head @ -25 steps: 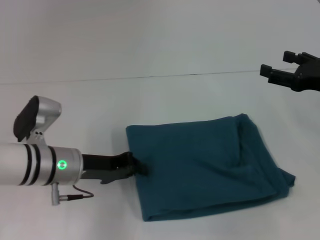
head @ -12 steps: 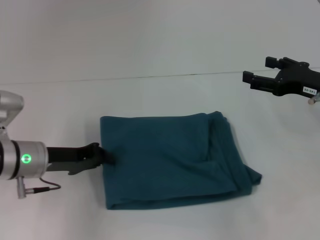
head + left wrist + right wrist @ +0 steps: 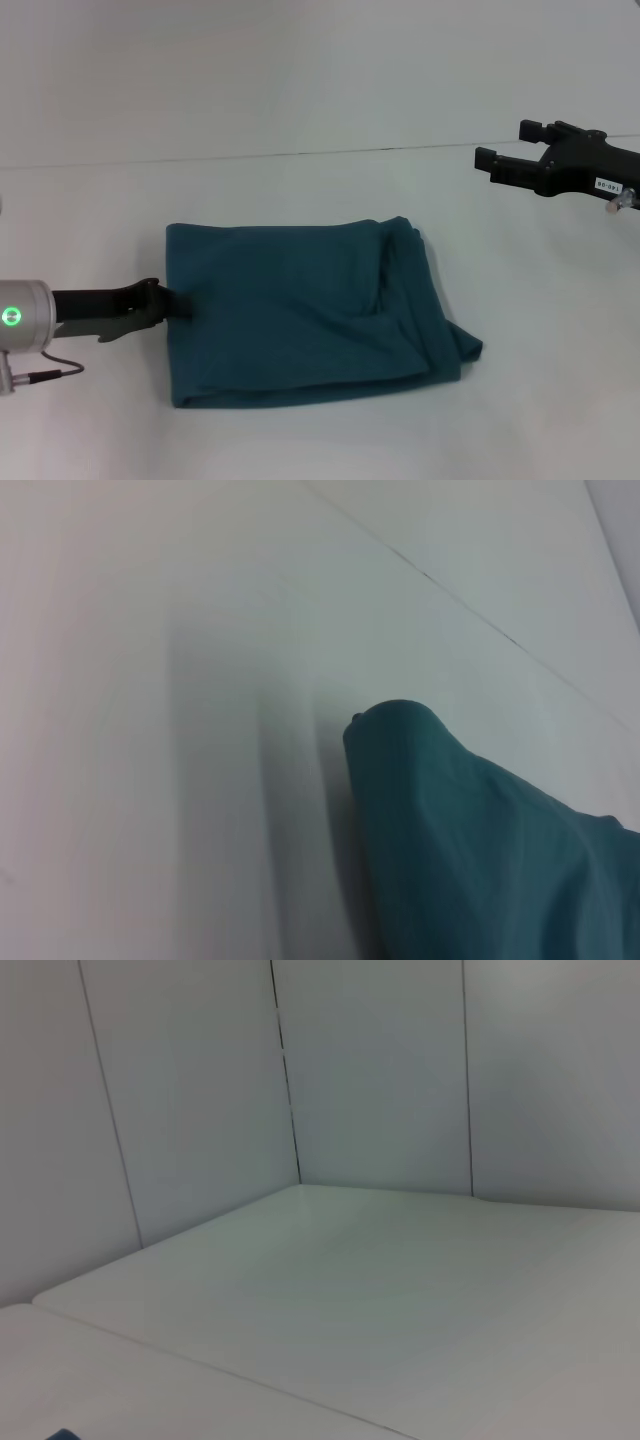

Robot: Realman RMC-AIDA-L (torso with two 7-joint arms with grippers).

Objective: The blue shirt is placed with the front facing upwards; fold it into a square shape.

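Left gripper (image 3: 165, 303) low over the desk (image 3: 300, 440) toward its left edge, fingers pinched on the left hem of the blue shirt (image 3: 300, 310), about midway along that side. Shirt already folded into a near-square bundle, flat on the desk's middle, slightly toward the near edge, no print showing. Extends rightward from the left gripper, long axis running left to right; left and far edges fairly straight, right side bunched into a ridge of folds with one corner poking out toward the near right. Lifted hem seen close up in the left wrist view (image 3: 470, 820), raised into a small peak above the surface. Bare desk on every side of the bundle: a wide strip to the far edge, a narrower one at the near edge, open room at left and right for any tug or slide. Right gripper (image 3: 510, 165) up in the air toward the far right corner, fingers spread and holding nothing, well apart from the shirt. Left arm clearly the nearer one, probably letting go of the left edge next.
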